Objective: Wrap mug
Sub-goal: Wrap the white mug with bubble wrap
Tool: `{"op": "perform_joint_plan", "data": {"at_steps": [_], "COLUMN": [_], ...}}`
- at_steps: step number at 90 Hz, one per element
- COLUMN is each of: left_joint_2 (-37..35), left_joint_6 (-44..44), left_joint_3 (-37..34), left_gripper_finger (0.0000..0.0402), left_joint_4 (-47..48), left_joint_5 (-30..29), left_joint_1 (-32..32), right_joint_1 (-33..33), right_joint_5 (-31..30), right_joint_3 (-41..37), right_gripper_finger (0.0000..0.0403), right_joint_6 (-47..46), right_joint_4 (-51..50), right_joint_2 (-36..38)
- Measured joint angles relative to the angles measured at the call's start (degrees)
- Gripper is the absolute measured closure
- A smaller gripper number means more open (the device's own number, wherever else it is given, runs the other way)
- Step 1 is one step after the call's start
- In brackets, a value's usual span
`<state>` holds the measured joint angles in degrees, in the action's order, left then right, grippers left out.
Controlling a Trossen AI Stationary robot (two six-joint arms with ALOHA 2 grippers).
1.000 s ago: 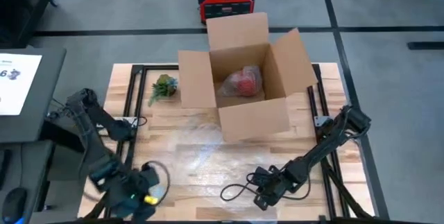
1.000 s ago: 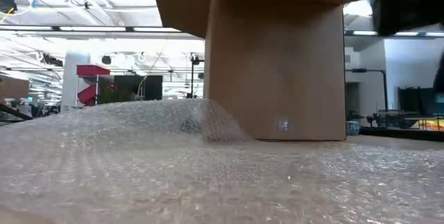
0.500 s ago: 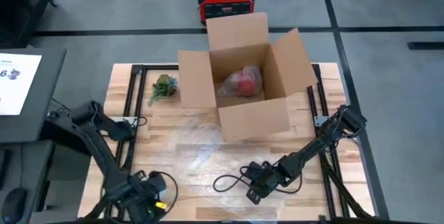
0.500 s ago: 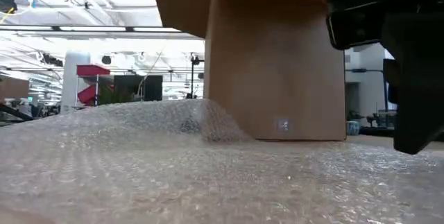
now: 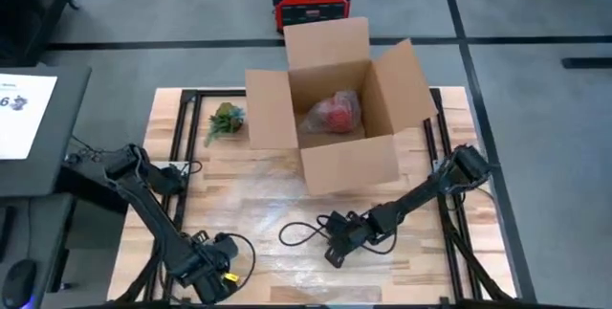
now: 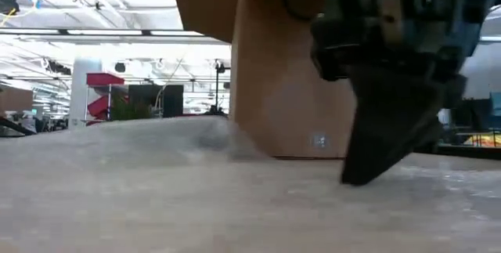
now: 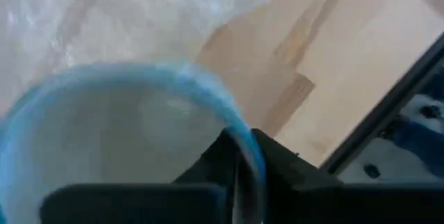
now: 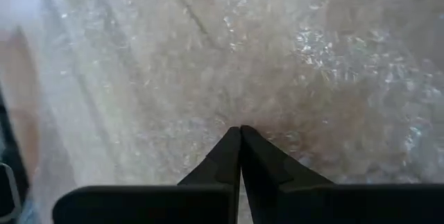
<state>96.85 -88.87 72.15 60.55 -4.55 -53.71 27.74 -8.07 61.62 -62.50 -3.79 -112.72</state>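
Left gripper (image 7: 239, 182) sits at the table's (image 5: 172, 118) near left corner, fingers clamped on the rim of the mug (image 7: 111, 141) (white inside, blue rim, cut off by the wrist view's edge). From above the mug is mostly hidden under the gripper. Right gripper (image 8: 240, 156) is down on the bubble wrap (image 5: 277, 209), fingertips pressed together, nothing between them. In the low view it blocks much of the open cardboard box (image 5: 339, 118). Bare wood shows along the left and right edges.
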Motion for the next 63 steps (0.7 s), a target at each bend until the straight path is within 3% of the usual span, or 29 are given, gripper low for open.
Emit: {"op": "perform_joint_plan", "data": {"at_steps": [17, 35, 43, 63], "left_joint_2": [-2.7, -6.6, -7.3, -6.9], "left_joint_6": [-0.1, -0.3, 0.6, 6.7], "left_joint_3": [3.9, 9.3, 11.7, 13.7], "left_gripper_finger": [0.0397, 0.0399, 0.04, 0.0401], "left_joint_4": [10.1, 13.5, 13.4, 7.3], "left_joint_5": [-0.2, -1.7, -2.8, -12.1], "left_joint_1": [0.0, 0.0, 0.0, 3.6], "right_joint_1": [-2.4, -5.6, -6.4, -7.2], "right_joint_5": [0.2, -0.4, -0.8, -2.3], "right_joint_3": [7.9, 16.5, 18.4, 20.4], "right_gripper_finger": [0.0403, 0.0403, 0.0403, 0.0403], "right_joint_6": [-1.4, -1.6, -0.2, 0.0], "right_joint_4": [-0.5, -2.1, -3.3, -5.1], "right_joint_2": [-6.2, -10.5, -10.7, -9.0]}}
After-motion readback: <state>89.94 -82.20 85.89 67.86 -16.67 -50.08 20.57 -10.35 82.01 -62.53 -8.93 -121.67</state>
